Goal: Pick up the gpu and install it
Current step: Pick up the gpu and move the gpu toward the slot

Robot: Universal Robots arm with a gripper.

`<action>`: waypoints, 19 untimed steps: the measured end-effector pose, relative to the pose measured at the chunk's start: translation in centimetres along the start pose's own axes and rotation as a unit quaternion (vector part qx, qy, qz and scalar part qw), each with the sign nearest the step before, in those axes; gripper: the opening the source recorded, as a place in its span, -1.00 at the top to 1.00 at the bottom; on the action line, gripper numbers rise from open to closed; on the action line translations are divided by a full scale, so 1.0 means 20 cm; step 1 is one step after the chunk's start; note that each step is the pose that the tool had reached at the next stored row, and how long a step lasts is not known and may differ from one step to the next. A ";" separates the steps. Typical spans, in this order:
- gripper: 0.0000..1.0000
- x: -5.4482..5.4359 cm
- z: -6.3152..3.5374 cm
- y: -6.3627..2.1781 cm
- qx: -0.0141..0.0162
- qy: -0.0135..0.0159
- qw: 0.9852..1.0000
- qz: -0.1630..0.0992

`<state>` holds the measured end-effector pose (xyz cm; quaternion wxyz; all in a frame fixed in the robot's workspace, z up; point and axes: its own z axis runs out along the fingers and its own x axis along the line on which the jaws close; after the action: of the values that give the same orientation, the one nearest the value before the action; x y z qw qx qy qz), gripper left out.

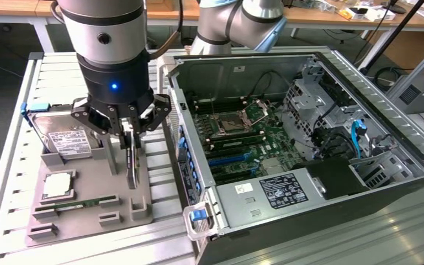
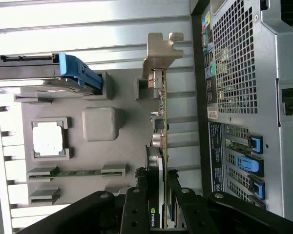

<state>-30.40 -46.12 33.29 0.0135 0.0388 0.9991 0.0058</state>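
The pick-up step looks in hand. The gripper has its jaws closed narrow on the gpu, which hangs edge-on above the grey holder, at the exterior view's left of the open case. It is not yet installed.

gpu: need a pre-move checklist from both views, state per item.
1. Grip: gripper shut on the gpu, one finger on each side of the card: ok.
2. Card attitude: upright and edge-on above the gray fixture: ok.
3. Neighbours: hard drive and memory stick sit apart from the card: ok.
4. Computer case open, motherboard exposed: ok.
5. Blue expansion slots free of cables or obstructions: cannot tell.
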 end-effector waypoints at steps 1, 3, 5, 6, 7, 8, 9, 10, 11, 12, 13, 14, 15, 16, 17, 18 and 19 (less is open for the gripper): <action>0.47 0.00 -0.004 0.000 0.000 0.000 1.000 0.000; 0.47 0.00 -0.013 0.000 0.000 0.000 1.000 0.000; 0.47 0.00 -0.021 0.000 0.000 0.000 1.000 0.000; 0.47 0.00 -0.026 0.000 0.000 0.000 1.000 0.000; 0.47 0.00 -0.029 0.000 0.000 0.000 1.000 0.000; 0.47 0.00 -0.033 0.000 0.000 0.000 1.000 0.000; 0.47 0.00 -0.036 0.001 0.000 0.000 1.000 0.000; 0.47 0.00 -0.040 0.001 0.000 0.000 1.000 0.000; 0.47 0.00 -0.045 0.001 0.000 0.000 1.000 0.000; 0.47 0.00 -0.051 0.001 0.000 0.000 1.000 0.000; 0.47 0.00 -0.056 0.001 0.000 0.000 1.000 0.000; 0.47 0.00 -0.061 0.001 0.000 0.000 1.000 0.000; 0.47 0.00 -0.067 0.001 0.000 0.000 1.000 0.000; 0.47 0.00 -0.071 0.001 0.000 0.000 1.000 0.000; 0.47 0.00 -0.077 0.001 0.000 0.000 1.000 0.000; 0.47 0.00 -0.086 0.001 0.000 0.000 1.000 0.000; 0.47 0.00 -0.097 0.001 0.000 0.000 1.000 0.000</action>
<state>-30.41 -46.11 35.23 0.0135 0.0388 0.9991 0.0058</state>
